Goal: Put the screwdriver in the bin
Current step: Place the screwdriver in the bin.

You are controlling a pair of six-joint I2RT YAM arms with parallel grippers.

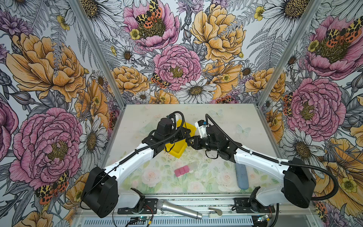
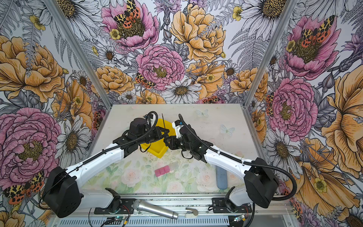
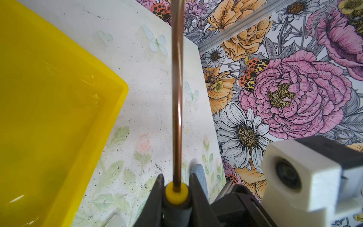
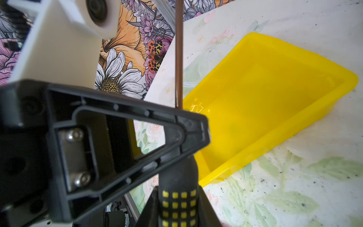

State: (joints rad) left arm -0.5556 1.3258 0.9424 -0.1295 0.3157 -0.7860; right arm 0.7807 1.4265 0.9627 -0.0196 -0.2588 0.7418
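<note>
The screwdriver is held in the air just beside the bin, at the side facing the right arm, and it is not inside. It stands roughly upright, thin shaft up and handle down. In a top view the shaft shows as a dark line crossing the bin's far corner.

The left gripper is closed on the screwdriver. Its two dark fingers press the handle's top on either side, just under the yellow collar where the shaft begins. In that wrist view the bin lies beside the shaft, with bare table between them.

The right gripper sits lower on the same handle, at the part with yellow squares. Its fingers stand close on both sides, but I cannot tell whether they press the handle or have let go. The left gripper's finger crosses the handle just above, and the bin lies behind with nothing in it.

In both top views the two grippers meet tip to tip beside the bin, left gripper against right gripper.

Nearer the arms' bases than the bin lie pink blocks, and a blue bar under the right arm. A microphone lies on the front rail, well apart from the bin.
</note>
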